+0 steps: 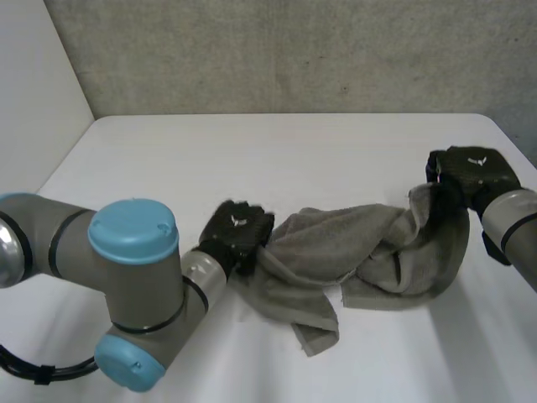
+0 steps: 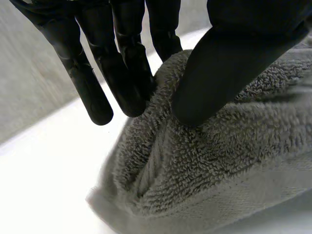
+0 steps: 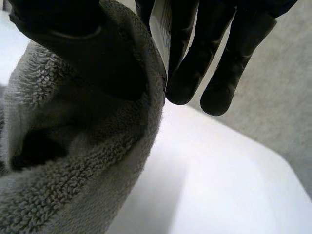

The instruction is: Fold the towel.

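Observation:
A grey towel (image 1: 361, 248) hangs crumpled between my two hands, its middle sagging onto the white table (image 1: 252, 159). My left hand (image 1: 239, 228) holds the towel's left end low over the table. In the left wrist view its thumb (image 2: 229, 58) and fingers (image 2: 122, 73) pinch a fold of the towel (image 2: 219, 161). My right hand (image 1: 474, 172) holds the right end higher, near the table's right edge. In the right wrist view the towel (image 3: 73, 161) runs up between the thumb (image 3: 73, 39) and the fingers (image 3: 190, 53), beside a white label (image 3: 161, 24).
A grey wall (image 1: 294, 50) stands behind the table's far edge. The table's right edge runs just past my right hand. A loose corner of the towel (image 1: 315, 336) lies toward the front.

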